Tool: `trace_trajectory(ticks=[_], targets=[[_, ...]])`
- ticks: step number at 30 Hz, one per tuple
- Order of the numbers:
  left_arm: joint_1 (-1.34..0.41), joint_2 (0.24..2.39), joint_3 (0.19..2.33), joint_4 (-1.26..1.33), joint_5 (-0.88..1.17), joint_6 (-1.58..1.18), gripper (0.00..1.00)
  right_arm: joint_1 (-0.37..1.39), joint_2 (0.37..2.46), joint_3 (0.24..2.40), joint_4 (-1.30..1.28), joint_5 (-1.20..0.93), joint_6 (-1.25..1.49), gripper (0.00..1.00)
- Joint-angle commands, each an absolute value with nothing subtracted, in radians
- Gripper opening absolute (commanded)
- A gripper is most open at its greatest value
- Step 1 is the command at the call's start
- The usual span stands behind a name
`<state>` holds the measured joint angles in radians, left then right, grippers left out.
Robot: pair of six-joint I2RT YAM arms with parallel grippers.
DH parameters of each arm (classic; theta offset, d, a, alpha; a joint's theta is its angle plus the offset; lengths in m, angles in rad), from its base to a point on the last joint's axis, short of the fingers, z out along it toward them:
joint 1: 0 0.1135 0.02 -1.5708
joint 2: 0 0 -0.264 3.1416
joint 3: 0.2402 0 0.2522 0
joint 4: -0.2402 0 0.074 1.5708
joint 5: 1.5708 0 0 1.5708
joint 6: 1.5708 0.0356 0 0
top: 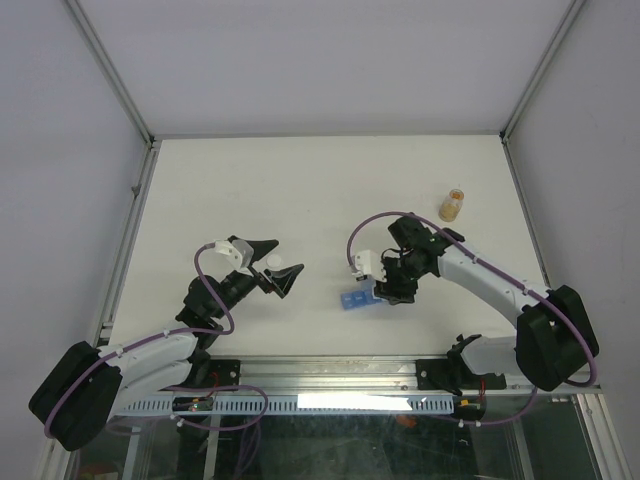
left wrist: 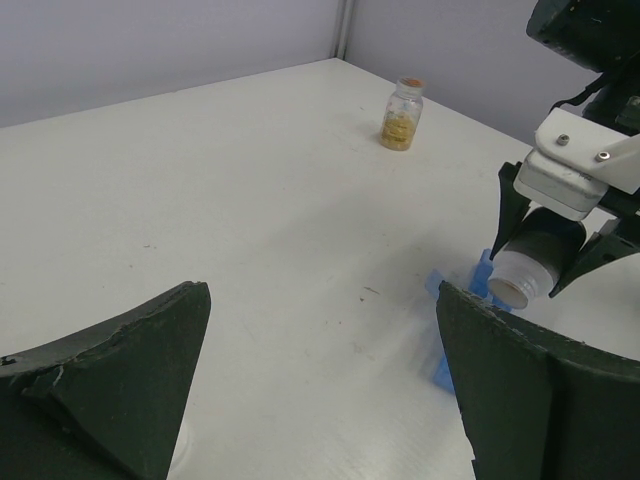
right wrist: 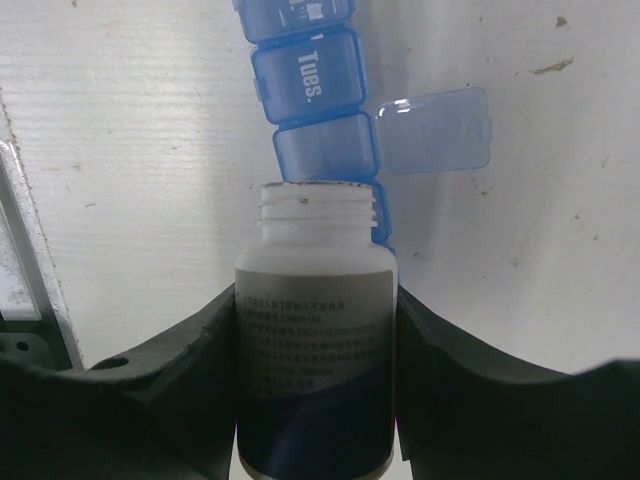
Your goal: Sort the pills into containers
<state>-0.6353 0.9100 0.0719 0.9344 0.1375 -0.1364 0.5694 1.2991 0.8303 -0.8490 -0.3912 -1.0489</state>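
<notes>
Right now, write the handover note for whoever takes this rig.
Left pincer: open, empty, off to the left.
Right pincer: shut on the uncapped white bottle, tipped mouth-first at the blue organiser strip, by a cell with its lid flipped open.
Amber jar stands alone, far right.
Done: bottle uncapped, one lid up.
Left: no pills visible in the cells; pour and sort.

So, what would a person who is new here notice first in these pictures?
The right pincer holds an uncapped white bottle, its mouth just over the blue pill organiser, where one lid stands open. The left pincer hangs wide open; a small amber jar stands at the far right.
</notes>
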Motion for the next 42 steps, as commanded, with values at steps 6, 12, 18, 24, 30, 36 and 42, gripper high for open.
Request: trace_trajectory(ticks=[6,12,18,24,30,36,42], targets=[[-0.641,0.903,0.094,0.981,0.157,-0.106,0.99,0.594,1.305,0.891,-0.873,-0.400,-1.024,0.05],[-0.641,0.899,0.090,0.983,0.152,-0.107,0.99,0.608,1.297,0.867,-0.842,-0.381,-1.008,0.06],[-0.641,0.901,0.091,0.986,0.151,-0.107,0.99,0.624,1.271,0.833,-0.785,-0.329,-0.998,0.06],[-0.641,0.900,0.092,0.983,0.153,-0.106,0.99,0.627,1.293,0.839,-0.811,-0.305,-1.000,0.06],[-0.641,0.901,0.091,0.985,0.156,-0.106,0.99,0.634,1.285,0.852,-0.845,-0.342,-0.990,0.06],[-0.641,0.900,0.091,0.983,0.155,-0.106,0.99,0.639,1.296,0.853,-0.839,-0.344,-0.986,0.06],[-0.641,0.903,0.093,0.984,0.153,-0.107,0.99,0.645,1.263,0.834,-0.807,-0.327,-0.980,0.06]])
